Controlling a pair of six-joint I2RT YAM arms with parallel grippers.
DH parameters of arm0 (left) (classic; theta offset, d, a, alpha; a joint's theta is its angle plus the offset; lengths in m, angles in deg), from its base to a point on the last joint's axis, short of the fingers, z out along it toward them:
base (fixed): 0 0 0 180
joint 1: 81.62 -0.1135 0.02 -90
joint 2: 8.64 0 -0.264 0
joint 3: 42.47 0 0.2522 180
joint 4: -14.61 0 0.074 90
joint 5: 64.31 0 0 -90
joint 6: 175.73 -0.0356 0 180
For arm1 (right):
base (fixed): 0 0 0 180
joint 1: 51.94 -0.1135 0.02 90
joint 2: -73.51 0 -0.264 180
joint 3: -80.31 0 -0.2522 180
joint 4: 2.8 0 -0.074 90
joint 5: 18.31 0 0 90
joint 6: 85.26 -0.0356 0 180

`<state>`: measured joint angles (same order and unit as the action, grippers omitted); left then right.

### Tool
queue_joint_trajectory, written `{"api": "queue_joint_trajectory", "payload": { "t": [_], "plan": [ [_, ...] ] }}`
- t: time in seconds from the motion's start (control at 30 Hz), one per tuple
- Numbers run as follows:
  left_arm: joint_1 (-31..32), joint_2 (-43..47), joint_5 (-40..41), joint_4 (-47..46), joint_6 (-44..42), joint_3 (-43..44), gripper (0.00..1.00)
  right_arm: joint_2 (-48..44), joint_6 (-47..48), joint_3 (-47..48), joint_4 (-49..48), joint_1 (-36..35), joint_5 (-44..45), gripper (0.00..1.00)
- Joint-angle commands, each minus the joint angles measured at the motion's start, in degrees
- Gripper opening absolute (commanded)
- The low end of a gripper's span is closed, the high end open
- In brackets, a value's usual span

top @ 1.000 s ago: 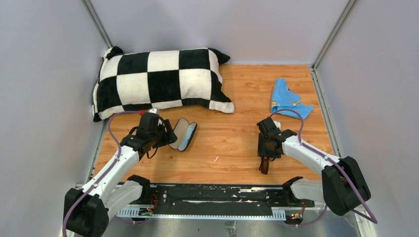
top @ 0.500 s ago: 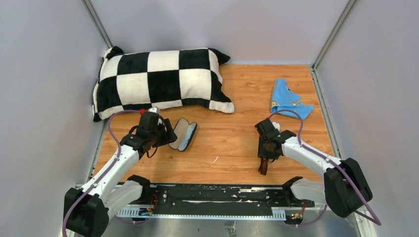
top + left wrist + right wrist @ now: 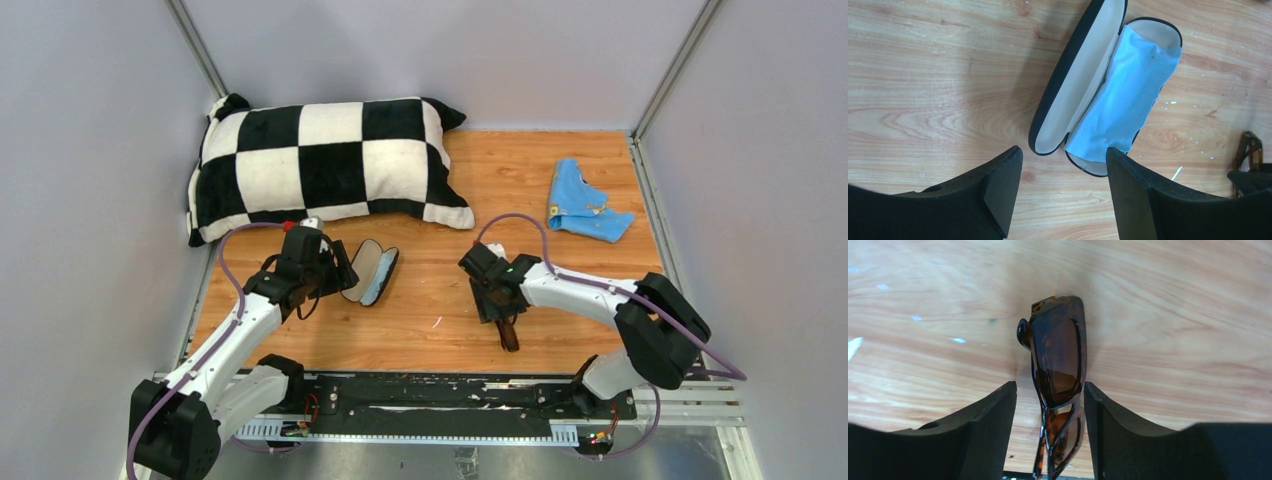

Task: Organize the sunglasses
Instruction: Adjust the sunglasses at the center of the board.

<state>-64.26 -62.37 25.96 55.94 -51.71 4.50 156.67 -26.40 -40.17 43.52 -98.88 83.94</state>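
Small dark-brown sunglasses (image 3: pixel 1058 355), folded, lie loose between the R gripper's fingers at front-middle of the wooden desk (image 3: pixel 560 200). Long axis runs far-to-near, free end toward the near edge. Vs 1 s ago the R arm has moved them left, closer to the open black oblong case (image 3: pixel 1073 95). L gripper (image 3: pixel 1062 165) unmoved, fingers apart over the case's end.

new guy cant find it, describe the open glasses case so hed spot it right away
Find the black-and-white checkered pillow at the far left of the table. Just in front of it lies the case, opened flat. Only it is a black oblong shell with cream lining and a blue cloth in one half.
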Motion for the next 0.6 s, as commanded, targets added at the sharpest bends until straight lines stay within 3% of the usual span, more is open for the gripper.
{"api": "queue_joint_trajectory", "payload": {
  "t": [0.0, 0.13, 0.27, 0.43, 0.57],
  "plan": [
    [-0.31, -0.02, -0.75, 1.12, -1.01, 1.05, 0.68, 2.13, 3.8, 4.31, 1.89, -3.99, 2.11, 0.61],
    [-0.31, 0.13, -1.06, 1.38, -1.1, 1.53, 0.68, -1.53, 5.01, 5.17, 2.35, -4.21, 2.13, 0.66],
    [-0.31, 0.13, -0.96, 1.91, -1.5, 2.2, 0.69, -11.96, 4.51, 3.43, 2.31, -3.27, 3.79, 0.69],
    [-0.31, -0.66, -2.02, 1.08, -1.15, 2.37, 0.68, -22.59, 2.31, -2.32, 0.96, 4.7, 2.16, 0.68],
    [-0.31, -1.3, -2.98, 0.26, -0.76, 2.3, 0.68, -24.57, 3.02, -5.61, 0.83, 9.18, -1.14, 0.67]
  ]
}}
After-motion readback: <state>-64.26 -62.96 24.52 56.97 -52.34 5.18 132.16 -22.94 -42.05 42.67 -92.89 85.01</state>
